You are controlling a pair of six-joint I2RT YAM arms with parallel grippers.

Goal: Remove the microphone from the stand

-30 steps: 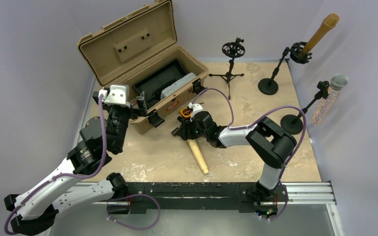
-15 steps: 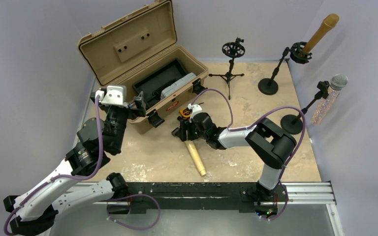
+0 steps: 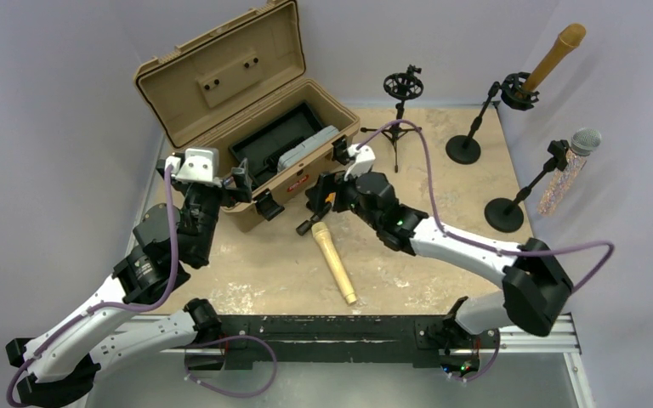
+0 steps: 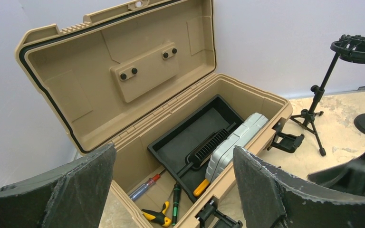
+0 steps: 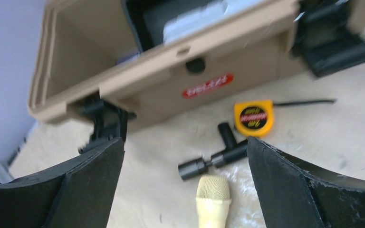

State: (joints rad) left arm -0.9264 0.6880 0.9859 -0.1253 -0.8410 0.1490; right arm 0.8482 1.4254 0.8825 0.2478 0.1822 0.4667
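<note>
A cream microphone (image 3: pixel 333 259) lies flat on the table, its mesh head (image 5: pixel 212 192) pointing toward the toolbox. My right gripper (image 3: pixel 319 195) hovers just beyond that head, open, with nothing between its fingers (image 5: pixel 185 142). The tripod stand (image 3: pixel 402 102) with a round black mount stands empty at the back and also shows in the left wrist view (image 4: pixel 335 61). My left gripper (image 3: pixel 242 183) is open over the toolbox's front left corner (image 4: pixel 173 159) and holds nothing.
An open tan toolbox (image 3: pixel 221 85) with tools inside sits at the back left. A black T-shaped piece (image 5: pixel 218 159) and a yellow tape measure (image 5: pixel 253 117) lie by its front. At the right, one stand holds a tan microphone (image 3: pixel 554 55) and another a silver glitter microphone (image 3: pixel 571 161).
My right gripper opened wide and drew up and back toward the toolbox, leaving the cream microphone on the table. The left arm barely moved.
</note>
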